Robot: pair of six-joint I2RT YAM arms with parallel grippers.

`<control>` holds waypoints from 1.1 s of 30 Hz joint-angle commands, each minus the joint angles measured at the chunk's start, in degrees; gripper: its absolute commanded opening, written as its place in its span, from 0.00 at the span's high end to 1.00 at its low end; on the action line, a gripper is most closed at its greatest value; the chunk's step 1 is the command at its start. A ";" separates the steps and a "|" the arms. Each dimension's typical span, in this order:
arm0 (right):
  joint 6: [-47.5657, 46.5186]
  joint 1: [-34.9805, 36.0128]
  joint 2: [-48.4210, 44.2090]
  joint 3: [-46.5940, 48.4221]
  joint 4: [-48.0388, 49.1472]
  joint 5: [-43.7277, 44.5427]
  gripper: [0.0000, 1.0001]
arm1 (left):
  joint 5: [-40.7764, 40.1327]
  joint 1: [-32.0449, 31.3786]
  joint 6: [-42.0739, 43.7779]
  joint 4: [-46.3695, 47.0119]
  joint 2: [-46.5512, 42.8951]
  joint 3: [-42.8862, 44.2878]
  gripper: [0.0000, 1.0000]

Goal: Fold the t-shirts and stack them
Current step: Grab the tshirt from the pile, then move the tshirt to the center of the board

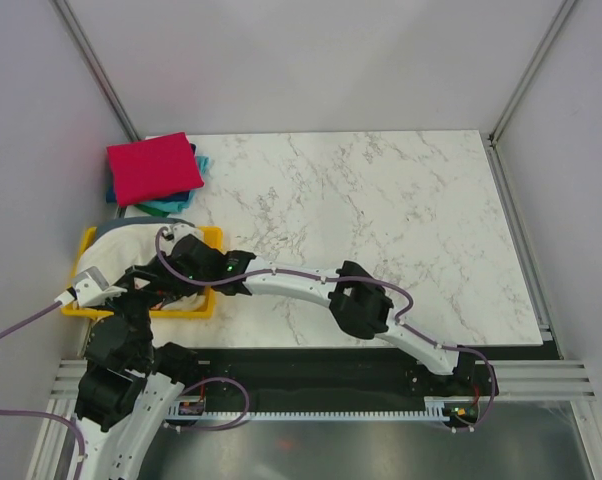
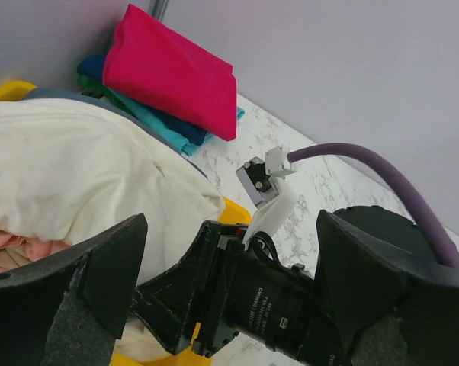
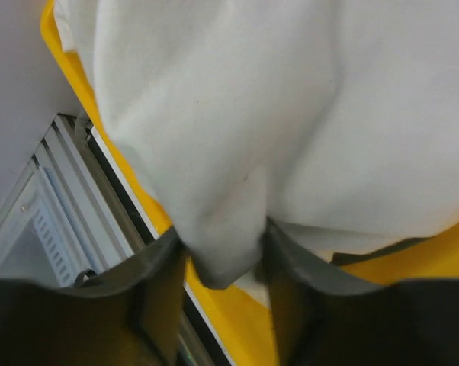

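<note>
A cream-white t-shirt lies heaped in the yellow tray. My right gripper reaches across into the tray and is closing on a fold of the cream-white shirt near the tray's near rim. My left gripper is open and empty above the tray, its fingers either side of the right arm's wrist. A salmon pink shirt shows under the cream one, and a slate grey-blue edge behind it. A folded red shirt lies on teal cloth at the back left.
The yellow tray sits at the table's front left corner, next to the metal rail at the table edge. The grey side wall stands close on the left. The marble table top stretches to the right.
</note>
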 commanded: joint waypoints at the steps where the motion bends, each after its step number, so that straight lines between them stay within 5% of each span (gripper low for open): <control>1: 0.29 -0.32 -0.56 3.49 0.29 0.01 0.57 | -2.30 0.23 -1.65 -0.21 -5.13 1.54 0.00; 3: -0.24 -0.32 -2.49 1.92 0.47 2.72 0.83 | -2.30 0.31 -1.65 -0.12 -5.13 1.54 0.00; 8: -4.54 -0.84 -8.81 -0.02 0.38 7.47 1.00 | -2.30 0.58 -1.65 -0.39 -5.13 1.72 0.00; 19: -6.56 -14.02 -36.22 -3.00 -3.04 8.35 1.00 | -2.74 1.63 -1.56 -0.48 -5.13 1.81 0.00; 24: -7.10 -18.24 -58.45 -24.85 -3.31 16.08 0.99 | -2.31 1.63 -1.48 -0.39 -5.04 1.45 0.00; 25: -6.75 -18.86 -61.96 -29.42 -3.57 20.36 0.96 | -2.13 1.72 -1.39 -0.30 -5.04 1.54 0.00; 27: -5.43 -21.40 -71.90 -43.39 -5.40 24.69 0.30 | -1.52 1.72 -1.30 -0.30 -4.95 1.37 0.00; 28: -2.90 -22.72 -74.80 -47.88 -6.81 28.10 0.09 | -1.34 1.81 -0.95 -0.13 -4.95 1.28 0.00; 29: -1.57 -24.12 -79.70 -56.01 -8.30 28.92 0.02 | -0.47 1.72 -0.60 0.14 -4.87 1.19 0.00; 33: 4.50 -37.47 -85.81 -68.21 -21.54 29.89 0.02 | 7.43 1.72 2.38 1.89 -3.20 1.19 0.00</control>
